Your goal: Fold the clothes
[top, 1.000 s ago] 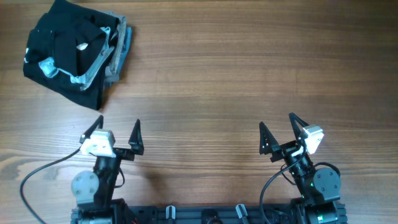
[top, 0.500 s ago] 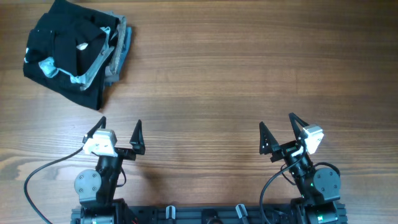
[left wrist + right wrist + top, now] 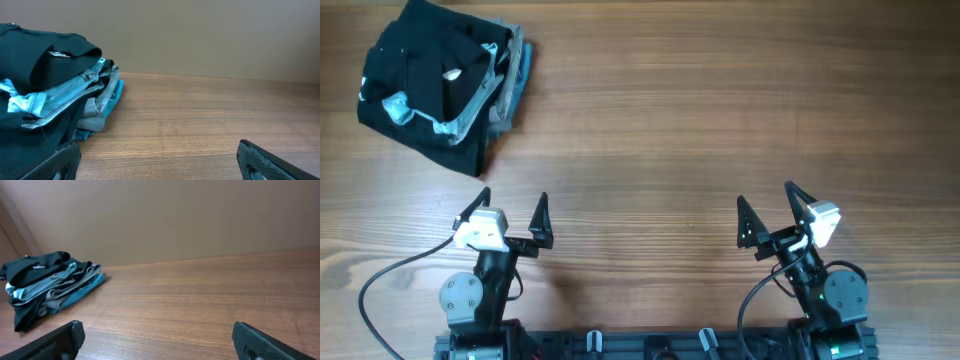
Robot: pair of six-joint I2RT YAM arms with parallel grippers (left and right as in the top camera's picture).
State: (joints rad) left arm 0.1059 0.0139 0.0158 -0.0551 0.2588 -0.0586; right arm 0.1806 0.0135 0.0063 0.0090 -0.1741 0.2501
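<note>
Looking at the clothes (image 3: 440, 85), they're heaped in the far left corner of the table (image 3: 720, 120), black garment on top, pale blue and grey layers poking out underneath. The left gripper (image 3: 512, 205) and right gripper (image 3: 766, 197) both sit near the front edge, fingers spread wide, holding nothing. Biggest risk imo: a pinch into that stack catches several layers and drags the whole pile along.

Overhead looks straight down on worktop (image 3: 720, 120); wrist views sit low, facing across it; all share clothes pile (image 3: 440, 85), nearest in left.
</note>
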